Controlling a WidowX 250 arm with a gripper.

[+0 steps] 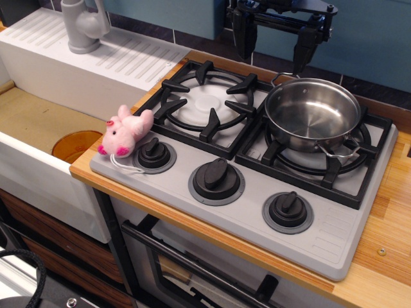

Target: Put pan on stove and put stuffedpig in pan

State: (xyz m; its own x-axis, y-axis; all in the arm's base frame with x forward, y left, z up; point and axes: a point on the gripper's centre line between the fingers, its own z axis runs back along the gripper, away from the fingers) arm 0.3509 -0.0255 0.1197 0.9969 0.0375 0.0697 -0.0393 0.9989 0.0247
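The small shiny stainless-steel pan [313, 114] sits on the grey two-burner stove [257, 212], just below the black claw [275, 38], open and empty; pale-pink plush stuffedpig [126, 131] waits far off.

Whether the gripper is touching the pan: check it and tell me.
Apart. The only view shows the gripper raised at the top edge, fingers spread, with blue wall and wooden counter visible between its fingertips and the pan on the stove.

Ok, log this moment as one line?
pan: on right burner of stove | pig: stove's left edge, by knob, not in pan | gripper: open, empty, above pan
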